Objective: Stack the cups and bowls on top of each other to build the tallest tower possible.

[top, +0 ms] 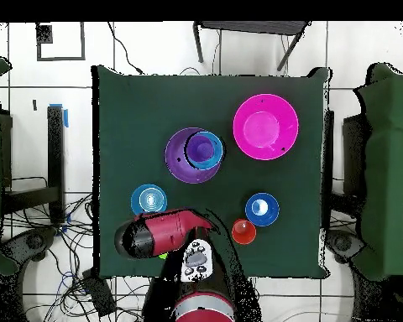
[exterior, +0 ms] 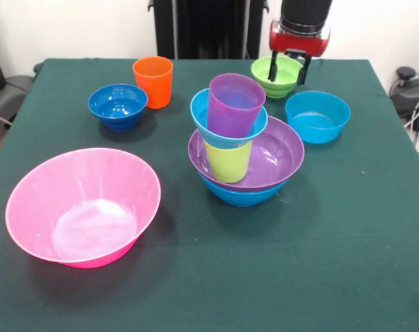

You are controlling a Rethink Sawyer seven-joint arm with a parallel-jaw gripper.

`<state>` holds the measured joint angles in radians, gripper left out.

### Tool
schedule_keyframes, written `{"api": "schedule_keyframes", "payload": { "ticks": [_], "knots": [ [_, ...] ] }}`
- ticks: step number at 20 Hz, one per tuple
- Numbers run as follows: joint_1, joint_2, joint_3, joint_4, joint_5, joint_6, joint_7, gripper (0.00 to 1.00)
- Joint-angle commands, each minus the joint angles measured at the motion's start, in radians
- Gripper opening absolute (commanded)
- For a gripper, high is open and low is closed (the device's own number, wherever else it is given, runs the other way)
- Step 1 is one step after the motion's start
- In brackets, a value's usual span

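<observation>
Green cloth covers the tabletop (exterior: 348, 263), and near the middle of the front view stands the tower (exterior: 240, 142): a blue bowl (exterior: 240, 196) at the bottom, a purple bowl (exterior: 282, 155) nested in it, a lime cup (exterior: 228, 162) standing in that, a turquoise bowl (exterior: 202, 114) perched on the cup, and a purple cup (exterior: 235, 104) on top, the upper part leaning a little. At upper right the claw (exterior: 287, 69) hangs over the lime green bowl (exterior: 282, 81), its two fingers spread and reaching down at the bowl's rim, not closed on it. The step in hand looks like fetching this bowl for the stack. The next move calls for closing on the rim, lifting clear, then setting it gently on the tilted top without toppling it. Loose pieces remain: an orange cup (exterior: 153, 81) and dark blue bowl (exterior: 117, 105) at upper left, a second turquoise bowl (exterior: 318, 116) at right, and the big pink bowl (exterior: 84, 206) at lower left.
</observation>
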<state>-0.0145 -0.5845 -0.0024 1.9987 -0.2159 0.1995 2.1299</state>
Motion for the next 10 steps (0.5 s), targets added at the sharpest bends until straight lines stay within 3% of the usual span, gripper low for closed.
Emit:
{"api": "schedule_keyframes", "payload": {
  "ticks": [1,10],
  "knots": [
    [0.009,0.064,0.05,0.056,0.072,-0.05,0.191,1.0],
    [0.032,0.061,0.055,0.103,0.144,-0.055,0.209,1.0]
  ]
}}
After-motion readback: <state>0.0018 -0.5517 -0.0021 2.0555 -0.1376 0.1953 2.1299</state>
